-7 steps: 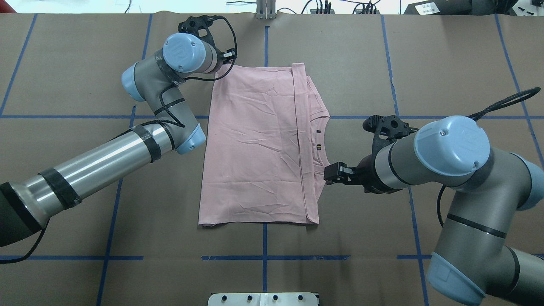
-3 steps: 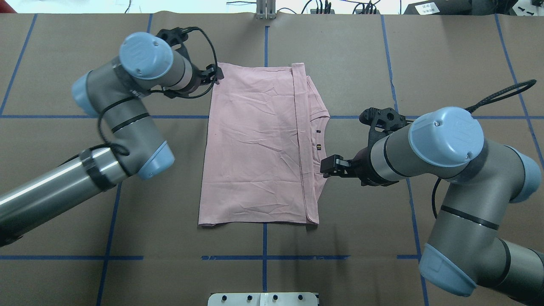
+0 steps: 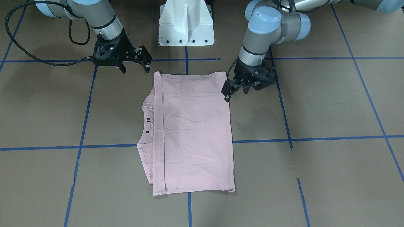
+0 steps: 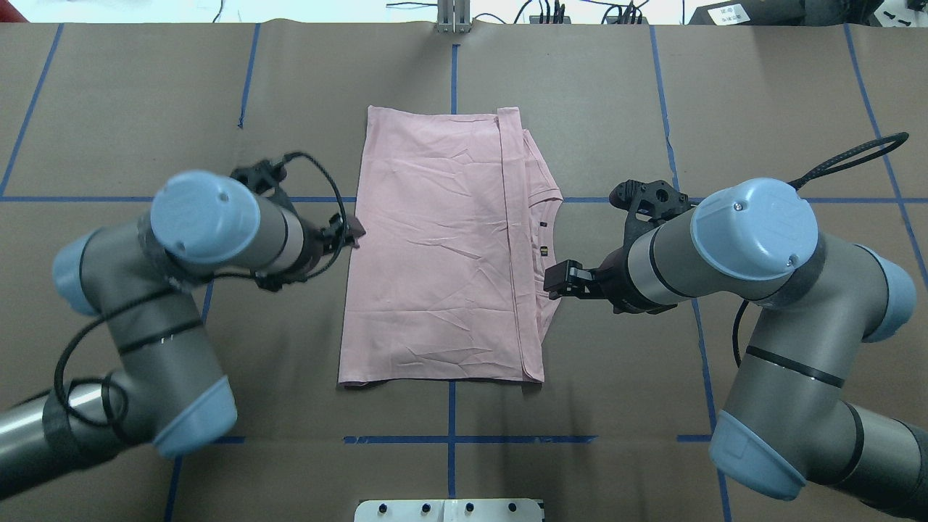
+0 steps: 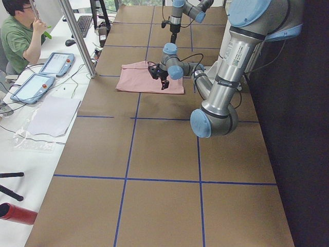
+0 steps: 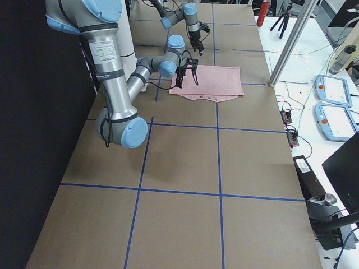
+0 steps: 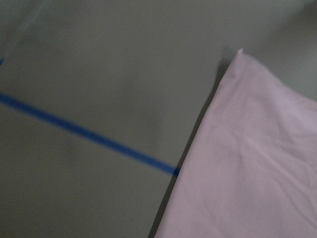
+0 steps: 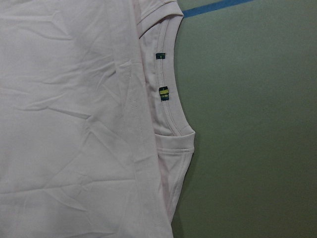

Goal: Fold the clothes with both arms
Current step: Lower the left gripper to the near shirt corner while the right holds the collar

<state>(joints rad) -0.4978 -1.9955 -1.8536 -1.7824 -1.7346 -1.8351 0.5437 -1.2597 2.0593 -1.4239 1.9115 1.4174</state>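
Note:
The clothes are one pale pink T-shirt [image 4: 435, 246], folded flat with its plain back up on the brown table. Its collar with two small tags [image 8: 163, 91] sticks out on the right side. My left gripper [image 4: 351, 228] hovers open at the shirt's left edge [image 7: 198, 144], about halfway along it, holding nothing. In the front view the left gripper [image 3: 235, 92] sits beside the shirt's near corner. My right gripper [image 4: 554, 281] hangs open above the shoulder edge just below the collar, empty. The front view shows the right gripper [image 3: 135, 67] with its fingers spread wide.
Blue tape lines [image 4: 451, 438] grid the brown table. The white pedestal base [image 3: 186, 22] stands at the robot's side of the table. A person [image 5: 20, 36] sits at a side desk with tablets [image 5: 55, 63], beyond a metal post [image 5: 77, 36].
My left arm swung from the shirt's far left corner back toward the robot, along the left edge. The right gripper barely moved over the shoulder. The shirt has not moved.

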